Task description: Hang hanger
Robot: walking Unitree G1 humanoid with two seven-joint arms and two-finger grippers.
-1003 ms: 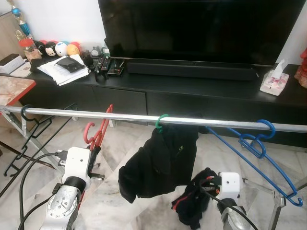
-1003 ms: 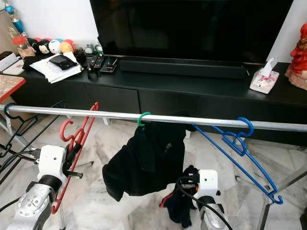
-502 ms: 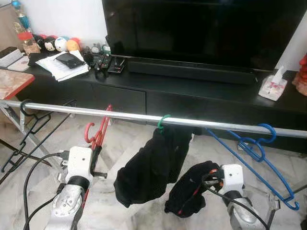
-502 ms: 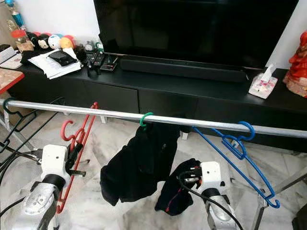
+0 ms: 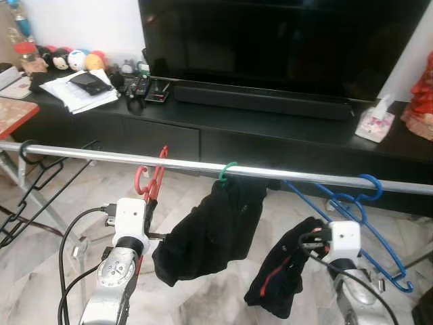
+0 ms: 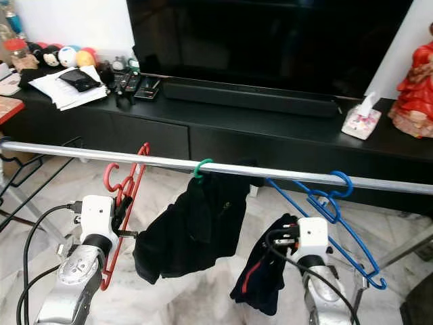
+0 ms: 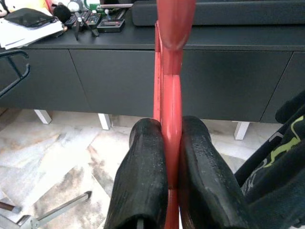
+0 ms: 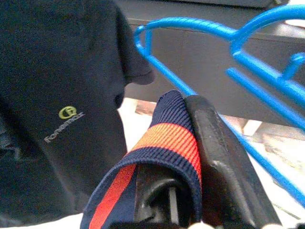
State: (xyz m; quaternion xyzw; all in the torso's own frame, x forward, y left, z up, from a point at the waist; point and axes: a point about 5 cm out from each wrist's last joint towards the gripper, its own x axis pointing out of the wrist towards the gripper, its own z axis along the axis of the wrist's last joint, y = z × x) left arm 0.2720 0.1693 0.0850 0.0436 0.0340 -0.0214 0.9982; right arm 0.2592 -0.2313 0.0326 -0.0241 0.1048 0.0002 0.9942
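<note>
A silver clothes rail (image 5: 95,156) crosses in front of me. My left gripper (image 7: 170,157) is shut on a red hanger (image 5: 151,184); the hanger's hook (image 6: 111,175) sits just below the rail, left of a green hanger hook (image 5: 228,170) that carries a black shirt (image 5: 210,230). My right gripper (image 8: 183,191) is shut on a dark garment with an orange stripe (image 5: 281,274), held up below the rail, next to a blue hanger (image 5: 365,203) that hangs at the right. One right finger (image 8: 217,152) shows beside the cloth.
A black hanger (image 5: 30,154) hangs at the rail's left end. Behind the rail stands a low black TV cabinet (image 5: 270,135) with a TV (image 5: 270,40), papers (image 5: 84,88) and a tissue box (image 5: 374,125). The rack's legs (image 5: 74,244) stand on the marble floor.
My right arm has risen. The right gripper has lifted the striped garment toward the rail. The left gripper with the red hanger has moved down and slightly right. The camera has shifted.
</note>
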